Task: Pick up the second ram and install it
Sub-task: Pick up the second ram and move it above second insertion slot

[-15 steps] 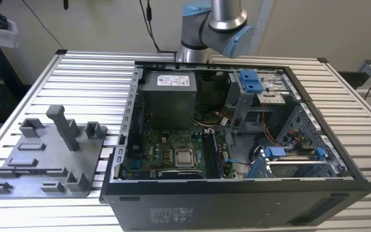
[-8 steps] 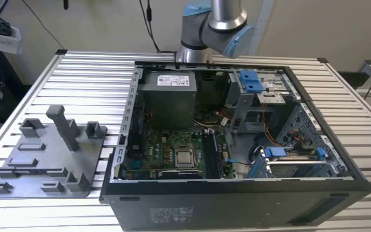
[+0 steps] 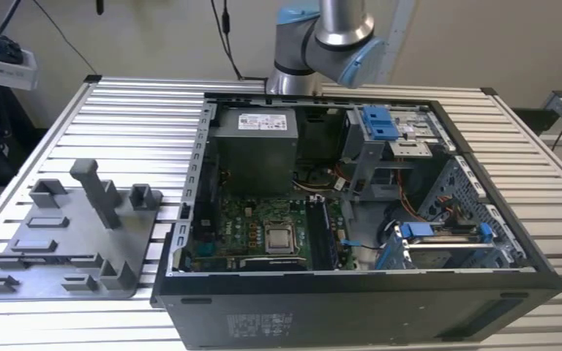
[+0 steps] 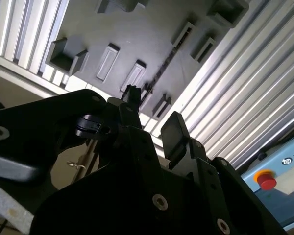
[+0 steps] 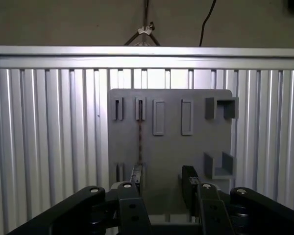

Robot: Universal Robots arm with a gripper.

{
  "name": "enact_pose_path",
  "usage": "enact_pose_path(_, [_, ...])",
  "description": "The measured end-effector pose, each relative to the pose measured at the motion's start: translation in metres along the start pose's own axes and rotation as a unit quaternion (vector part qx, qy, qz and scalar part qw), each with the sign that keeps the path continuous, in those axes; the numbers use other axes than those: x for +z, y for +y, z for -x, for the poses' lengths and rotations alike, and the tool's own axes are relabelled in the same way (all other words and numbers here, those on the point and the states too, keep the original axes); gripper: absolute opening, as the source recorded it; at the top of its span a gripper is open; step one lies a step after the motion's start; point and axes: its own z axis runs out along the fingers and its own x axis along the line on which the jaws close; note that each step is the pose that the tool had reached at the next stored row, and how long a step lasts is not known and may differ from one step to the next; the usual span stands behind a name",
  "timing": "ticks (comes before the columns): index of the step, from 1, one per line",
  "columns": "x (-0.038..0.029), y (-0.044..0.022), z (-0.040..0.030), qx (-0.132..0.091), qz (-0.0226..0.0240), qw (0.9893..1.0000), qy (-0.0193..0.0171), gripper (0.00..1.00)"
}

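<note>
The second ram (image 5: 139,137) is a thin dark strip standing on edge in a slot of the grey tray (image 5: 171,147). In the second wrist view the ram (image 4: 168,56) runs slantwise across the tray (image 4: 137,34). My gripper (image 5: 161,178) hangs well above the tray, open, with nothing between its black fingers (image 5: 136,176). One finger lines up roughly with the ram's near end. The second wrist view shows the gripper (image 4: 154,112) from the side, also open. In the exterior view the tray (image 3: 76,234) lies on the slatted table at the exterior view's left.
An open computer case (image 3: 359,300) lies right of the tray, its motherboard (image 3: 261,234) up and long black slots (image 3: 320,232) beside the processor. An upright post stands on the tray. The arm's joint (image 3: 330,36) rises behind the case. A red button (image 4: 267,181) sits past the table's edge.
</note>
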Motion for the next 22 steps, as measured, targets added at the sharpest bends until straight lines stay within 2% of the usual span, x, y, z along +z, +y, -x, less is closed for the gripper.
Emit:
enact_pose_path(5, [0.0040, 0.0007, -0.0002, -0.009, 0.0005, 1.0000, 0.0004, 0.46])
enact_pose_path(16, [0.0145, 0.0017, -0.0008, -0.011, 0.0005, 0.9999, 0.0038, 0.46])
enact_pose_path(22, [0.0198, 0.0015, -0.0011, -0.012, 0.0005, 0.9999, 0.0040, 0.46])
